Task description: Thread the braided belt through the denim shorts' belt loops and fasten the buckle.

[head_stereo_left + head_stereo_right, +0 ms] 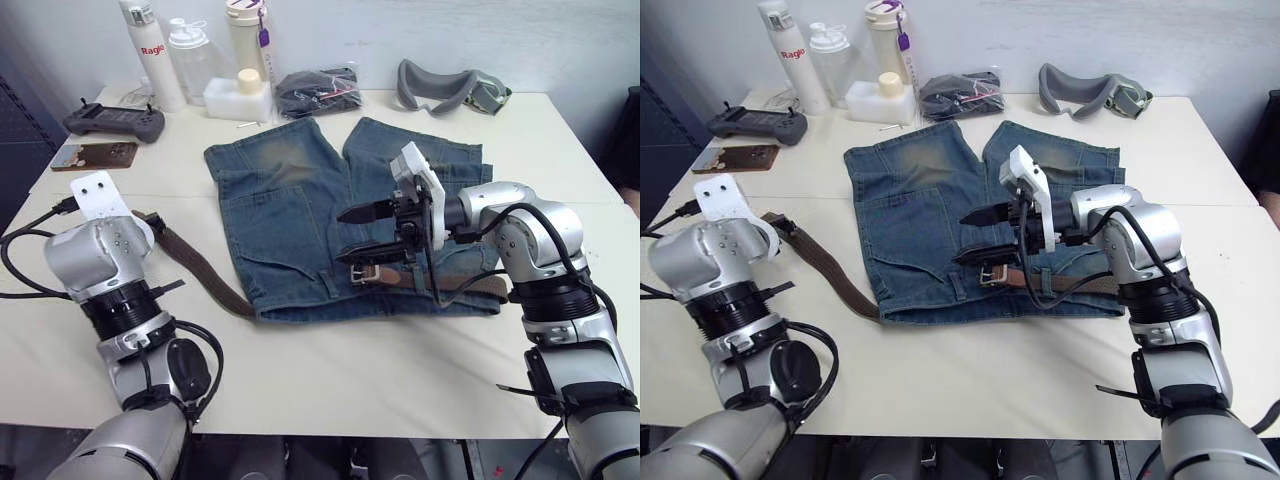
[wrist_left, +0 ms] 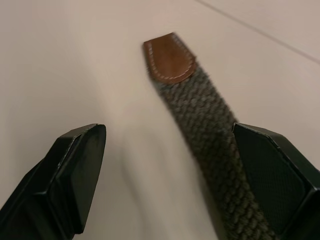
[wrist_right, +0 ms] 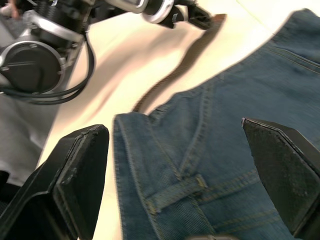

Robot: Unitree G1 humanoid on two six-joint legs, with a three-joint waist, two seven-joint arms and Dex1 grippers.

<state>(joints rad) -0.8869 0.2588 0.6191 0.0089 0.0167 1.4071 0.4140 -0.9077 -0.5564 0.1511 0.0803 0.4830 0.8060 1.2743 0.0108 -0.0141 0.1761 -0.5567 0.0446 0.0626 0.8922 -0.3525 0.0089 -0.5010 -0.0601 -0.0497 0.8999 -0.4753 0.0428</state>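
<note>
Bottles [image 1: 190,55], controller [image 1: 114,122], bagged black bundle [image 1: 317,90] — grey goggles [image 1: 450,88] — along the table [image 1: 330,385] rear.

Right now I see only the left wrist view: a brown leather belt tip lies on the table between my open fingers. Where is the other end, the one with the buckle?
Observer: The buckle lies on the waistband of the denim shorts, just beside the right gripper.
Operator: Does that gripper hold it?
Observer: No. Its fingers are open above the waistband and hold nothing.
Operator: How does the strap run from my tip?
Observer: The braided belt crosses the table to the waistband's corner on the robot's left and disappears there; I cannot tell which belt loops it passes.
</note>
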